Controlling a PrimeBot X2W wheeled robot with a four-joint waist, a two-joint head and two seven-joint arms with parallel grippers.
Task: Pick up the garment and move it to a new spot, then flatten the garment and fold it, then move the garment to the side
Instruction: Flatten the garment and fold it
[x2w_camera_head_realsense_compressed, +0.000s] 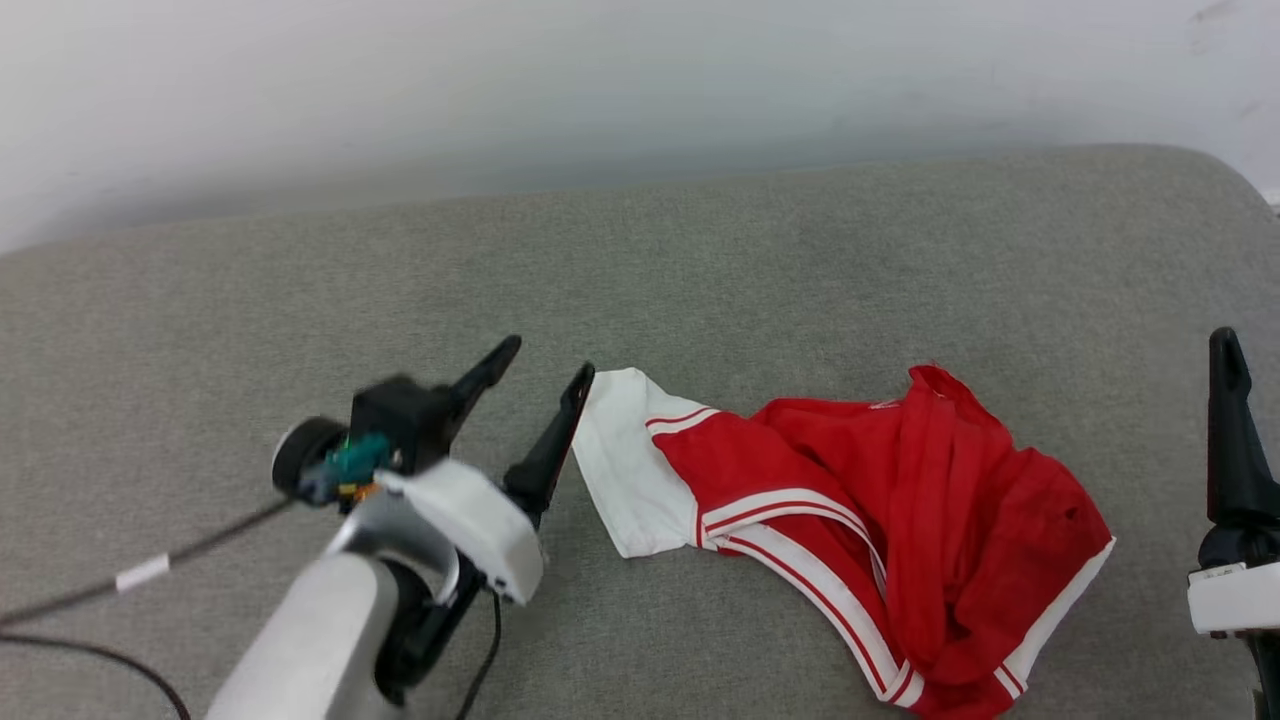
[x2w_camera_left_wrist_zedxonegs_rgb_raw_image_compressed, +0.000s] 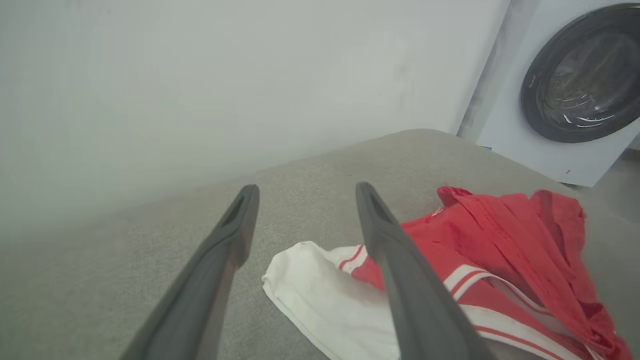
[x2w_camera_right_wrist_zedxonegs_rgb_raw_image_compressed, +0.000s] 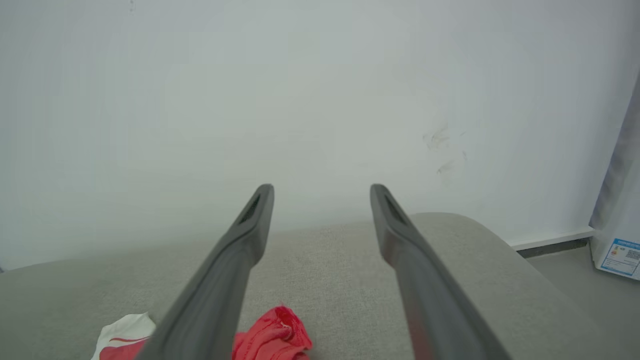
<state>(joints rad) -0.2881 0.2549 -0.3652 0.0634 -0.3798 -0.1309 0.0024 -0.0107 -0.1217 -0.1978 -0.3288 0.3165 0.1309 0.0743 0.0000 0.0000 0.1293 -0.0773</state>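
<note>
While the left end effector (x2w_camera_head_realsense_compressed: 548, 360) gapes just beside it, the garment (x2w_camera_head_realsense_compressed: 850, 480) lies crumpled

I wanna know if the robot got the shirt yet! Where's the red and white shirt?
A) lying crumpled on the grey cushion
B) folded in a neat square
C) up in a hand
A: the shirt lies bunched up on the grey cushion.
</note>
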